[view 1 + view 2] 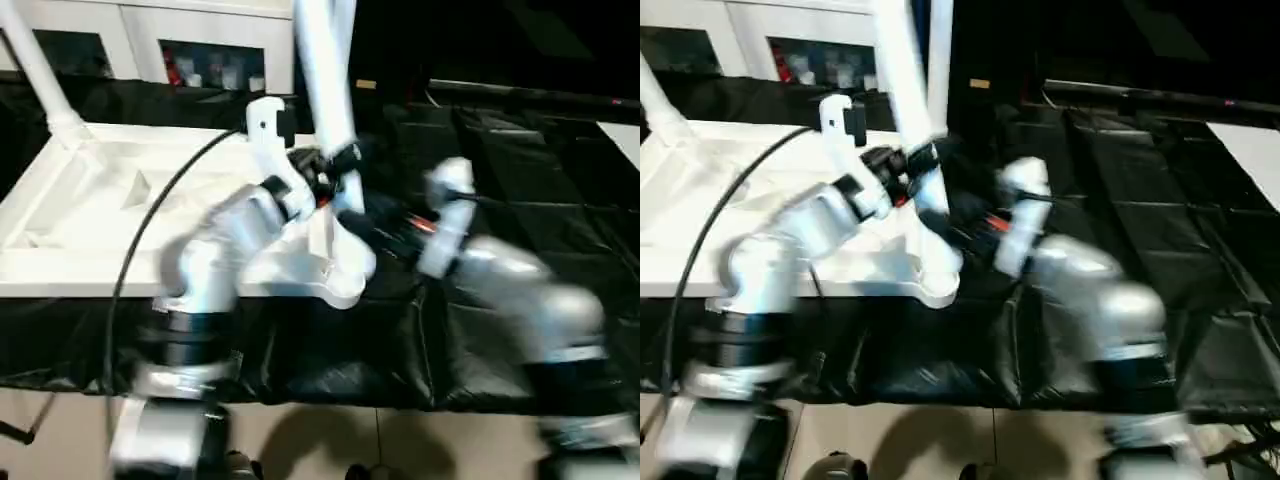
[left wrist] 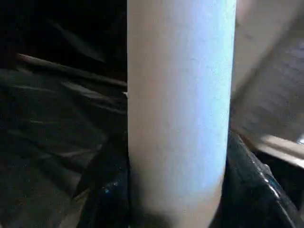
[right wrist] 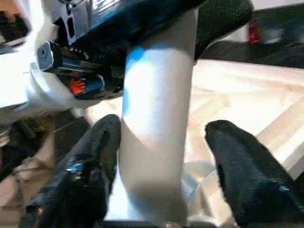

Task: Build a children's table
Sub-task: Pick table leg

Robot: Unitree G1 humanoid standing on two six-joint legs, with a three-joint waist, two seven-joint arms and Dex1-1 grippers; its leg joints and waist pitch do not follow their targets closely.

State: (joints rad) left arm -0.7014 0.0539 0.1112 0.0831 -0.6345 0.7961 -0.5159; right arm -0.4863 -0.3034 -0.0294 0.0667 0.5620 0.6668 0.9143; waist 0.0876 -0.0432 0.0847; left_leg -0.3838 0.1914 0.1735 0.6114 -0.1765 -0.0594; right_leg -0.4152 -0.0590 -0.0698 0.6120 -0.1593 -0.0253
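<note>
- Children's table (image 1: 150, 200): lies upside down on a black-draped bench (image 1: 500, 150), ribbed underside up; all white plastic.
- Above the near corner socket (image 1: 345, 275), not yet in it, is an upright leg (image 1: 325, 90), a tapered tube rising out past the top of the head views; another leg (image 1: 40, 75) stands at the far left corner.
- Left gripper (image 1: 335, 165): clamped around the upright leg well above the socket, black fingers (image 2: 107, 190) pressed to both sides of the tube in the left wrist view.
- Right gripper (image 3: 161, 142): jaws spread either side of the same leg lower down, one finger (image 3: 95, 161) touching the tube, the other standing apart; not a hold.
- Handling, as a judgement: probably light and stiff, hollow plastic, smooth enough to slip under a loose pinch; top broad and awkward, likely to slide on the cloth if pushed sideways.
- Best hold: low on the leg, near the flared end, for pressing straight down into the socket; higher up gives leverage but risks tilting the tube.
- Corner rests on the bench, so downward force should not tip the top.
</note>
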